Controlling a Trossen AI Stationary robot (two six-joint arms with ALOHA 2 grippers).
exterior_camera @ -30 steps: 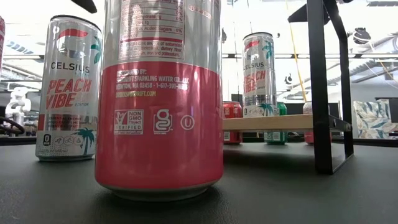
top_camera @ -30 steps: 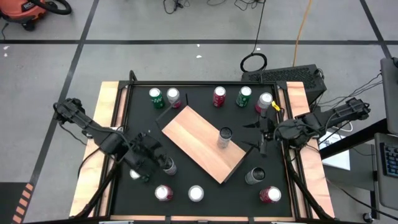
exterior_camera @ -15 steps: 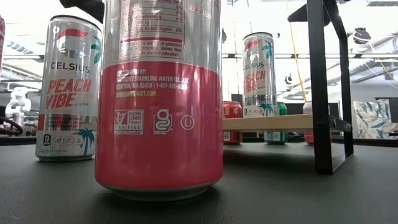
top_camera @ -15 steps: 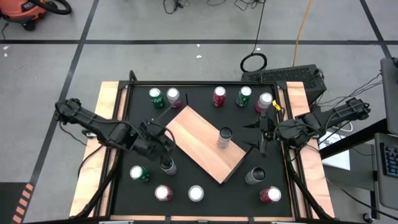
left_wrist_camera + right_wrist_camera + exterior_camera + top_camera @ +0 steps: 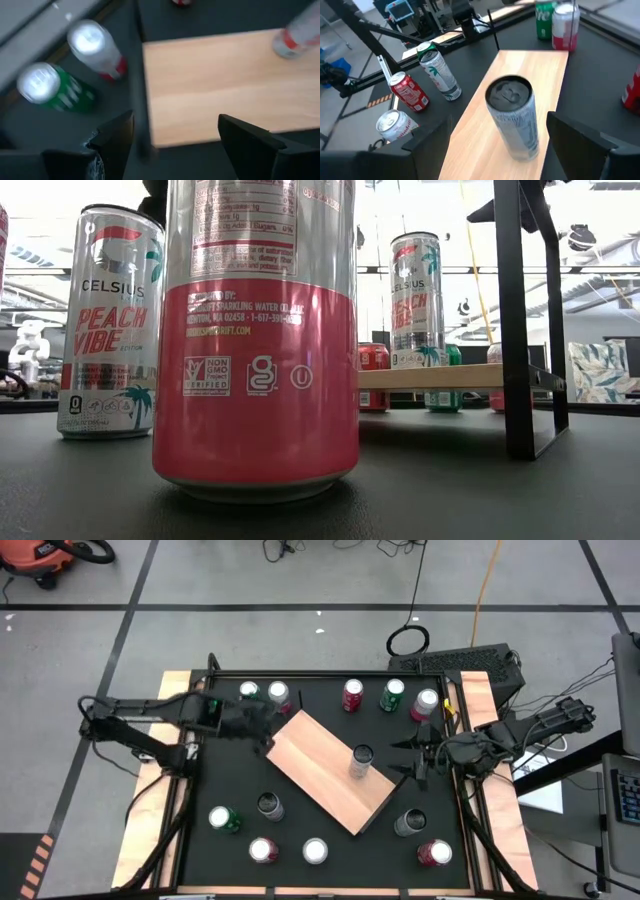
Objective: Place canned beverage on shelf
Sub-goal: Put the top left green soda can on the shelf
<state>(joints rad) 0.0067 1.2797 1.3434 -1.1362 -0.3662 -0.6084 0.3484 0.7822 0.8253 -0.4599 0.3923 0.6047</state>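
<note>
The shelf [image 5: 328, 768] is sitting skewed on the black table [image 5: 300, 830], its long sides running from about ten o'clock down to four o'clock of the tabletop. One slim silver can [image 5: 360, 761] is standing upright on it, toward the three o'clock end, with bare wood open on the whole ten o'clock half.

The left gripper [image 5: 262, 720] is hovering just off the shelf's ten o'clock corner, fingers spread wide and holding nothing. Right beside it, at the table's eleven o'clock edge, a green can [image 5: 248, 692] and a silver-and-red can [image 5: 278, 694] are standing close together, so room there is tight.

The right gripper [image 5: 420, 753] is waiting at three o'clock, just off the shelf's corner, fingers parted and empty, facing the can on the board.

Three more cans are lining the twelve to one o'clock edge: red [image 5: 352, 693], green [image 5: 392, 692], pink-silver [image 5: 426, 703]. Along six o'clock, loose cans are spaced apart with black tabletop between them.

From table height, a big pink can [image 5: 262, 330] is showing "NON GMO" and "SPARKLING WATER CO."; beside it a can [image 5: 110, 322] is reading "CELSIUS PEACH VIBE". The can on the shelf is also reading "CELSIUS".
</note>
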